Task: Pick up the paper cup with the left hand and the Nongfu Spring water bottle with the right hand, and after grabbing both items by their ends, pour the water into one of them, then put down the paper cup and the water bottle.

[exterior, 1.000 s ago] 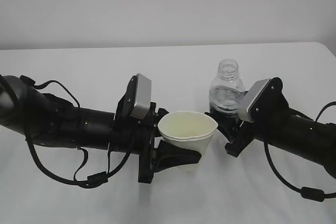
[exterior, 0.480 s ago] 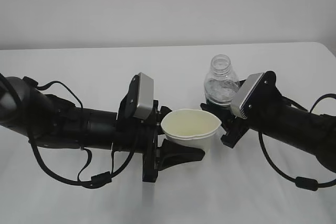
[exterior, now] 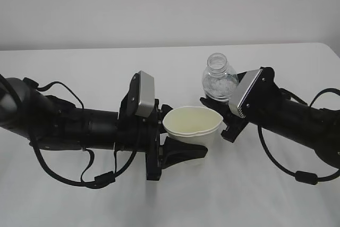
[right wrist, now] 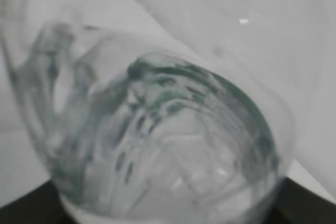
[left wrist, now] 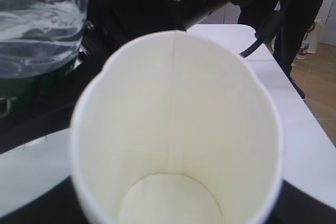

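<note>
Over the last second the bottle (exterior: 219,81) has risen a little and turned slightly, still nearly upright; pouring has not started. Left fingers (exterior: 178,150) pinch the cup's base, right fingers (exterior: 226,126) the bottle's; the cup is dry.

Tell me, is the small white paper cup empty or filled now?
Empty: the small white paper cup shows a dry cream bottom, no water.

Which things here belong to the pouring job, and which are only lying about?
Job:
cup, held by the left end effector
bottle, held by the right end effector
water in the bottle

Lying about:
nothing loose; only the table
</note>
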Available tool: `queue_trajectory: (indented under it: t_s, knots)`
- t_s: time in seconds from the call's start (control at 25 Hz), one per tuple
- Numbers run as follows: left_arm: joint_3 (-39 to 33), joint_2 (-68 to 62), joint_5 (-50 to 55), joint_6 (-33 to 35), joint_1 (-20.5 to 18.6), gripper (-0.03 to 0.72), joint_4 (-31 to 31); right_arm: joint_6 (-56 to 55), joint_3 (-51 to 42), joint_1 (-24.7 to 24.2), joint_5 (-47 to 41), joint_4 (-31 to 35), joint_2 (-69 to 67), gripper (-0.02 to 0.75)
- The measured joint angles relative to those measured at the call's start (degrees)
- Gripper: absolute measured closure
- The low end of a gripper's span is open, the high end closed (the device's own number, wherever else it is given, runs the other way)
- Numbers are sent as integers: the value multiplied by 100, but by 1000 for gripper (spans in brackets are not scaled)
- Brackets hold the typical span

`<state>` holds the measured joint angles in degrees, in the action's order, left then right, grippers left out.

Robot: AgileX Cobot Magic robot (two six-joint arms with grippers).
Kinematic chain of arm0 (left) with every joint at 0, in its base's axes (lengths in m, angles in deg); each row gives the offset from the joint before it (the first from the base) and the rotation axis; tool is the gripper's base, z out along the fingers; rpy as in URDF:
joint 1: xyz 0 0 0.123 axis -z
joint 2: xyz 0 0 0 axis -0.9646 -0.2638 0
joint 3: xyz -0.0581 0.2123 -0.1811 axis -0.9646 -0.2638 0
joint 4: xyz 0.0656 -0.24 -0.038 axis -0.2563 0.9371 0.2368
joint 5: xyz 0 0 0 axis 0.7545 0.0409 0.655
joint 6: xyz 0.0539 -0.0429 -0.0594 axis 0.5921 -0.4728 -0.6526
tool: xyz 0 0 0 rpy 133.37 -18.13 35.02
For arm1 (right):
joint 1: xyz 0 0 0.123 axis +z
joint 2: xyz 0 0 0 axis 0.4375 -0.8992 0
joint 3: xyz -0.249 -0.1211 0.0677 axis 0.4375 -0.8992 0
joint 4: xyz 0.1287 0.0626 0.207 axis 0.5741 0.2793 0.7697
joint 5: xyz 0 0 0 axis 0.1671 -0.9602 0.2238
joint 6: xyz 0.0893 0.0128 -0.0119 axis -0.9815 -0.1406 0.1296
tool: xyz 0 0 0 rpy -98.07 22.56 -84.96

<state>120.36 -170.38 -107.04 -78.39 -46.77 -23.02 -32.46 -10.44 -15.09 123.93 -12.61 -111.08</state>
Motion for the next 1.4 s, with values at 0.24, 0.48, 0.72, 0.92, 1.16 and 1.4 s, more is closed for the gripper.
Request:
queue_trajectory:
  t_s: [0.24, 0.48, 0.72, 0.92, 1.16, 1.4]
  knots:
    - [0, 0, 0, 118, 0, 274, 23, 258, 105, 0, 0, 47, 0, 274]
    - [0, 0, 0, 176, 0, 274, 94, 665, 134, 0, 0, 240, 0, 274]
    - [0, 0, 0, 249, 0, 274, 115, 947, 186, 4, 0, 419, 0, 274]
    - [0, 0, 0, 272, 0, 274, 130, 1262, 186, 4, 0, 475, 0, 275]
    - [0, 0, 0, 300, 0, 274, 258, 1640, 186, 4, 0, 532, 0, 275]
    - [0, 0, 0, 300, 0, 274, 357, 2122, 186, 4, 0, 741, 0, 275]
